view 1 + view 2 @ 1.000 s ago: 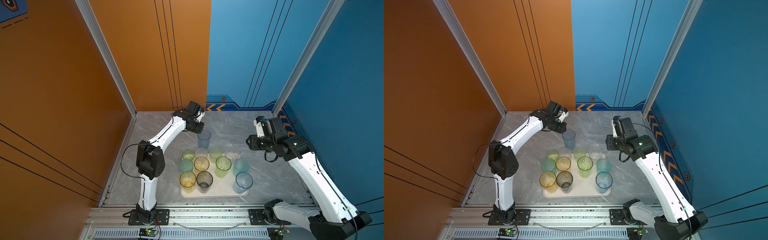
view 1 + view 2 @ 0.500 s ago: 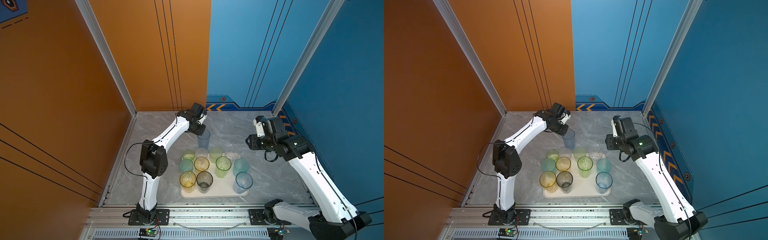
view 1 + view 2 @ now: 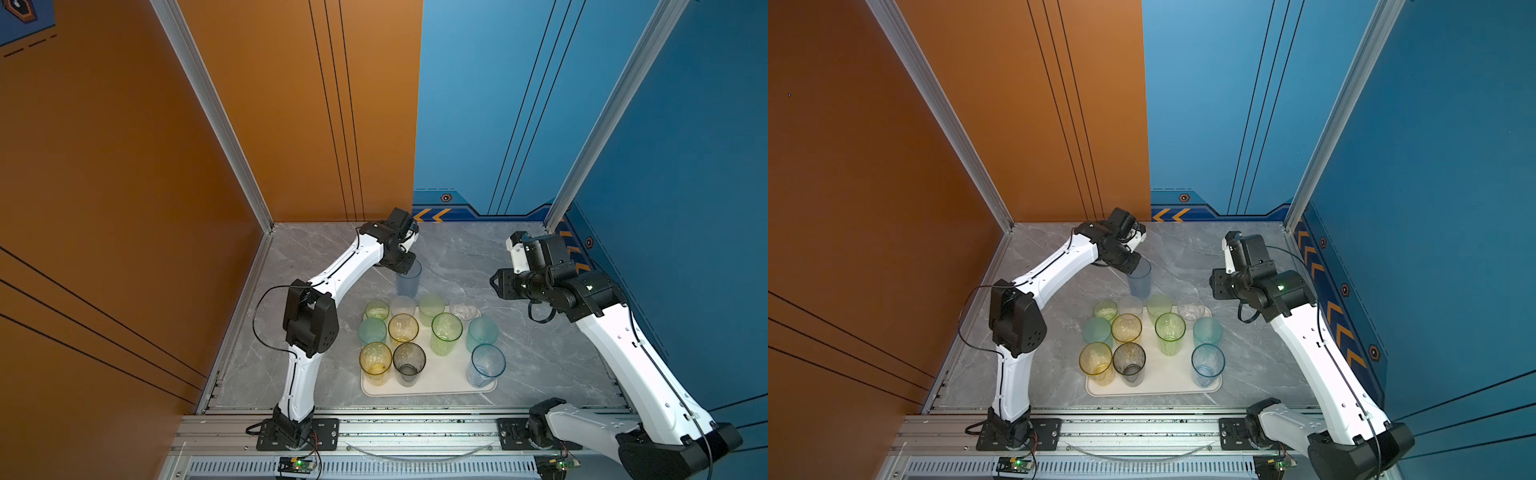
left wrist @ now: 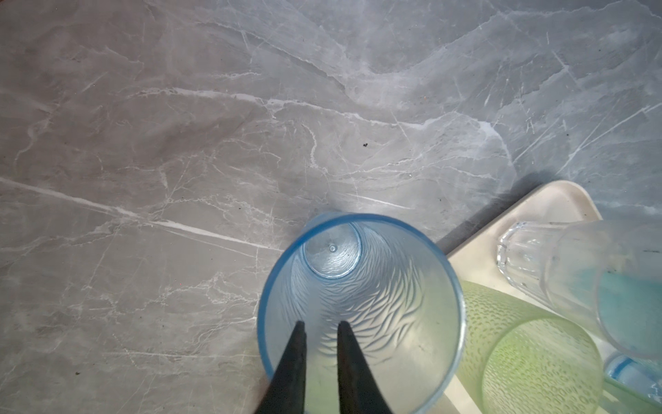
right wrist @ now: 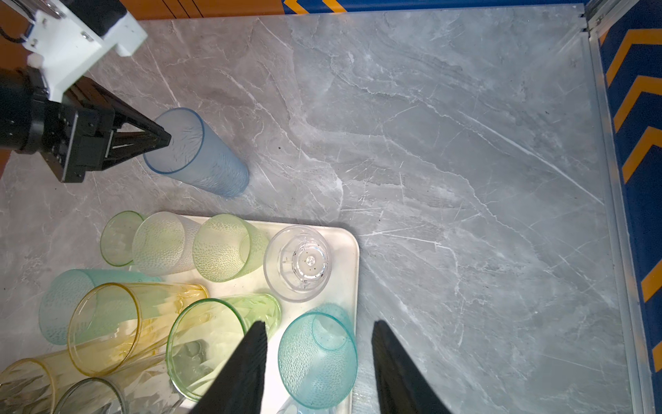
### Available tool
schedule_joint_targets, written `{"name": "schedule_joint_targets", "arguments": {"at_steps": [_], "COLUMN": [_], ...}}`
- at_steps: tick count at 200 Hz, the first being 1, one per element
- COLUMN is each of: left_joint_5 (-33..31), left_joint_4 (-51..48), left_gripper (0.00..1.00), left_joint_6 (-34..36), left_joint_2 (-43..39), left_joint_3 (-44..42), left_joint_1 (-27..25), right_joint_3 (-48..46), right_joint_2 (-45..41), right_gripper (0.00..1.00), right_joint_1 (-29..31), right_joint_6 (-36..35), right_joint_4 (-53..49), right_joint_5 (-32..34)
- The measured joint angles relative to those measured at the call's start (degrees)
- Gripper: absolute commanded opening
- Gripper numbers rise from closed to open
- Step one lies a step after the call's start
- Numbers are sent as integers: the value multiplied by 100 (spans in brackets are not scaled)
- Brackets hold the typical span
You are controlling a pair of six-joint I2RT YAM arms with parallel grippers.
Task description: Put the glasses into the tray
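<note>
The left gripper point(image 4: 321, 324), stretched toward the worktop's far edge, has its fingertips, slightly parted, at the mouth of a blue textured tumbler point(image 4: 394, 304). The right gripper point(image 5: 318, 324) hovers, jaws apart.

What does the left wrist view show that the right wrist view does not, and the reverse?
Only the left wrist view: the inside of the blue tumbler down to its bottom. Only the right wrist view: the right gripper, open and holding nothing, and the yellow glasses. Both: the left gripper slightly open at the blue tumbler's mouth, a corner of the tray, the clear glass on it.
</note>
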Motion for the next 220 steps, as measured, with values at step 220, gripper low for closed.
{"name": "schedule_joint_targets", "arguments": {"at_steps": [220], "left_joint_5": [-306], "left_joint_4": [-164], "left_gripper": [33], "left_joint_6": [26], "left_joint_2": [-168], "left_joint_3": [96], "left_joint_1": [372], "right_joint_3": [-125], "right_joint_2": [-46], "right_gripper": [48], "right_joint_1": [-15], "right_joint_6": [-2], "right_joint_4": [39], "right_joint_5": [-87]}}
